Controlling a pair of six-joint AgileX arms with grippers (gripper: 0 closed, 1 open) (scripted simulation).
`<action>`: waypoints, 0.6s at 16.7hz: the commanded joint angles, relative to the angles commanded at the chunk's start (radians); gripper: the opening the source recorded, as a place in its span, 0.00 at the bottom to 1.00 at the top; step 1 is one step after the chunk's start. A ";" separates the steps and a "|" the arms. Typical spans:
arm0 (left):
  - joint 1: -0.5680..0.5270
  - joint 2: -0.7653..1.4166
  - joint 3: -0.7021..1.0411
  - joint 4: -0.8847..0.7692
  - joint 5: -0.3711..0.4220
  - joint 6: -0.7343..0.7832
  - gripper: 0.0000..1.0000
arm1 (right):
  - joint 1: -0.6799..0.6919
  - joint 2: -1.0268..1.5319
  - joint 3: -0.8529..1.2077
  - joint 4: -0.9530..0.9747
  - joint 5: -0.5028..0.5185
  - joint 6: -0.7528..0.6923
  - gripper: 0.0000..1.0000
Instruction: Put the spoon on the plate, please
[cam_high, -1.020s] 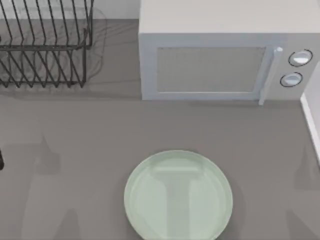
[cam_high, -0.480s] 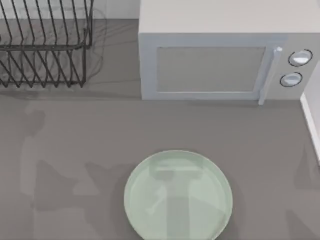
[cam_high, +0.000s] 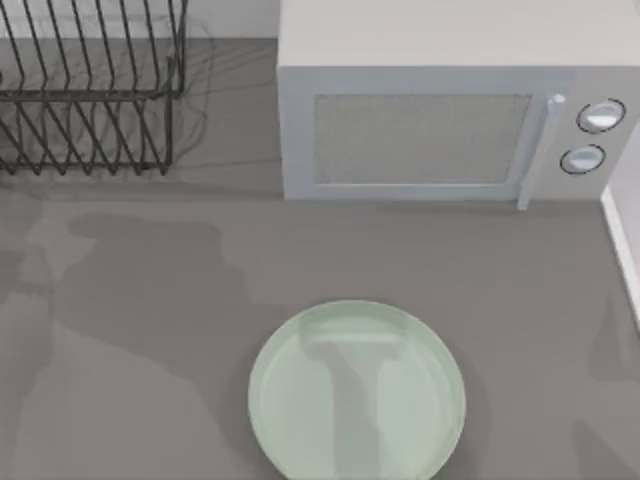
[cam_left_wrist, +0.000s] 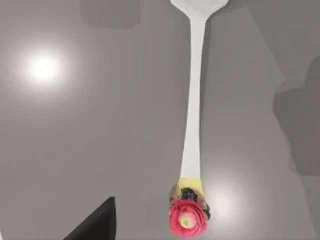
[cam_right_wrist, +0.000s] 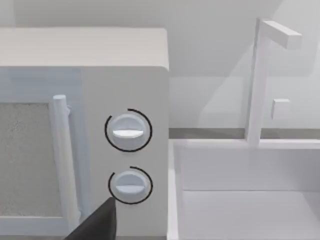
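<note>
spoon still on the bench, plate waiting empty

your left wrist camera looks straight down on the spoon (cam_left_wrist: 194, 115), lying flat on the grey bench (cam_left_wrist: 90, 130) with its red-pink knob nearest the left end effector (cam_left_wrist: 97, 225); one dark finger shows beside the knob, so you cannot tell how wide it stands. that overhead pose probably lines you up along the handle for a pick. the plate (cam_high: 357, 392) sits at the near middle, in front of the microwave (cam_high: 420, 110), bare. your right end effector (cam_right_wrist: 97, 225), its spread unreadable, faces the microwave dials.
</note>
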 joint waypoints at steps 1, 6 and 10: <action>0.009 0.063 0.046 -0.033 0.000 0.015 1.00 | 0.000 0.000 0.000 0.000 0.000 0.000 1.00; 0.041 0.246 0.196 -0.140 0.000 0.063 1.00 | 0.000 0.000 0.000 0.000 0.000 0.000 1.00; 0.042 0.254 0.203 -0.145 0.000 0.065 1.00 | 0.000 0.000 0.000 0.000 0.000 0.000 1.00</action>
